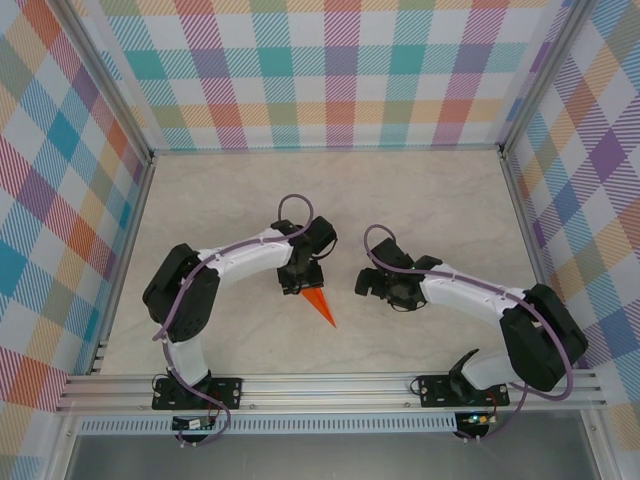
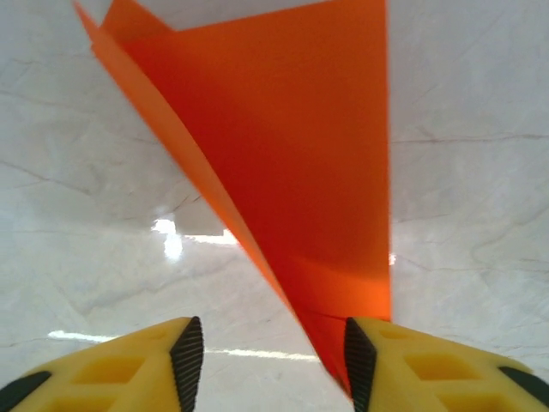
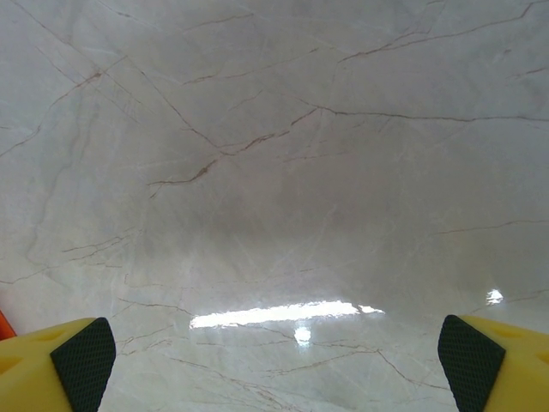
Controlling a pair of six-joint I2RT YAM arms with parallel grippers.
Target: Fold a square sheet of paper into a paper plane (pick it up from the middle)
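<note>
The paper plane (image 1: pixel 320 305) is bright orange paper folded into a narrow pointed dart. It lies mid-table with its tip toward the near edge. My left gripper (image 1: pixel 301 288) is over its wide end. In the left wrist view the folded paper (image 2: pixel 292 154) stands up between the yellow fingers and leans on the right finger's pad (image 2: pixel 358 360). A clear gap separates it from the left pad, so my left gripper (image 2: pixel 268 365) is open. To the right of the plane, my right gripper (image 1: pixel 362 285) is wide open over bare table, with nothing between the jaws of the right gripper (image 3: pixel 276 360).
The marble-patterned table top (image 1: pixel 430 200) is fenced by aluminium rails and checked walls (image 1: pixel 340 70). A sliver of orange paper (image 3: pixel 4 324) shows at the left edge of the right wrist view.
</note>
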